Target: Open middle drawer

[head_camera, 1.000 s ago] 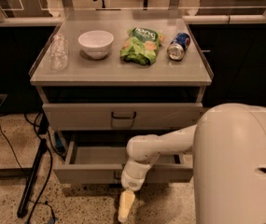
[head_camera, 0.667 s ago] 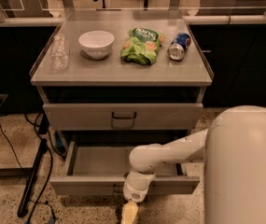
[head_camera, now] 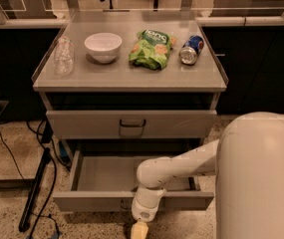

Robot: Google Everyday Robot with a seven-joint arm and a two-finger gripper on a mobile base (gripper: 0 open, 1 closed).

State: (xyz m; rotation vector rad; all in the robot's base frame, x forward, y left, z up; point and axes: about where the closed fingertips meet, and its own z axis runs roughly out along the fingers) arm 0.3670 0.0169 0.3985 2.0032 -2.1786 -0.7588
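The middle drawer point(head_camera: 91, 201) stands pulled well out, the gripper point(head_camera: 139, 229) low before its near front, its hold impossible to tell; letting go and backing away look next.

On the counter point(head_camera: 131, 78) sit a clear bottle point(head_camera: 63, 56), a white bowl point(head_camera: 103, 46), a green bag point(head_camera: 151, 49) and a blue can point(head_camera: 191, 50) on its side. The tool point(head_camera: 139, 229) hangs far below, near the floor point(head_camera: 12, 158).
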